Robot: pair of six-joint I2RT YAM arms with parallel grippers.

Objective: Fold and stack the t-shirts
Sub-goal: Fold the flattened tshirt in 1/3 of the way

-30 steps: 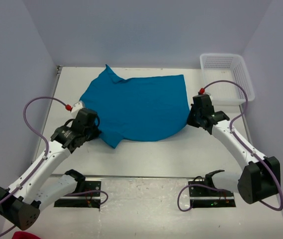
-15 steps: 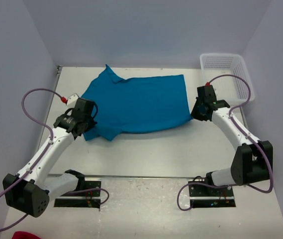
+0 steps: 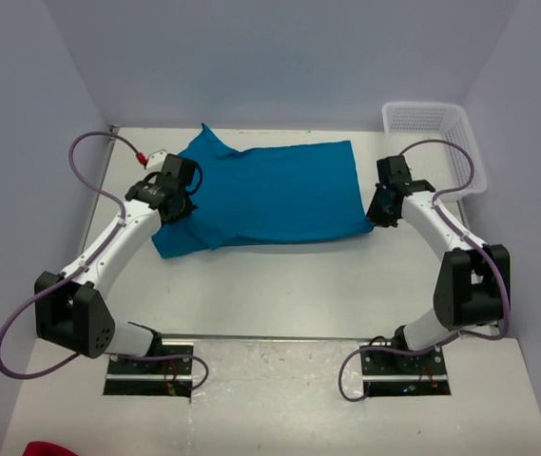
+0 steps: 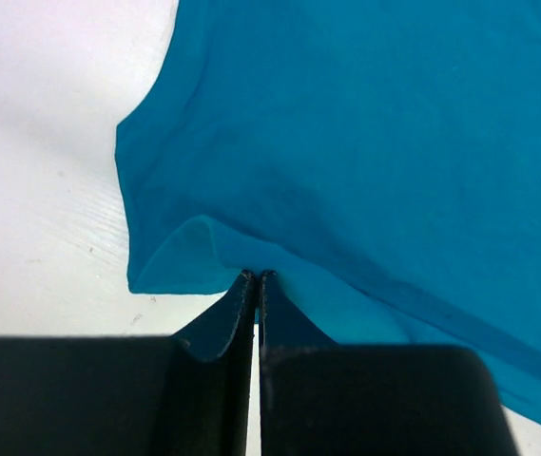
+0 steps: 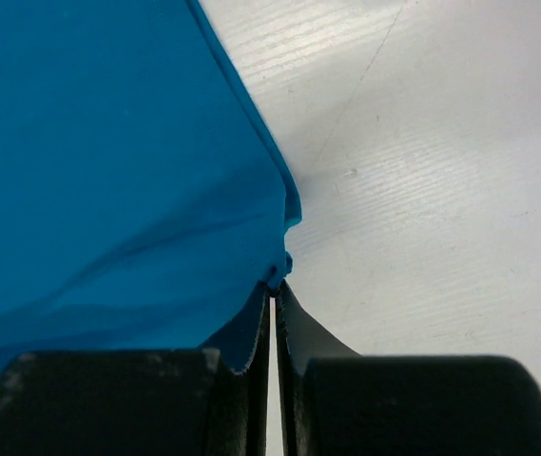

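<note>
Top external shows my left gripper (image 4: 255,277) and right gripper (image 5: 272,285), each pinching the near hem of the t-shirt (image 3: 270,195), farther back than a second ago, folding it across the far half of the table (image 3: 280,285).

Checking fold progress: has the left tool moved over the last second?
Yes. The left tool, shut on the t-shirt, moved away from the arm bases, now level with the basket's near rim.

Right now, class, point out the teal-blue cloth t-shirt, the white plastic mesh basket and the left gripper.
teal-blue cloth t-shirt (image 3: 270,190), top view, middle of its body
white plastic mesh basket (image 3: 467,142), top view, right wall
left gripper (image 4: 255,275), left wrist view, between its fingertips
</note>
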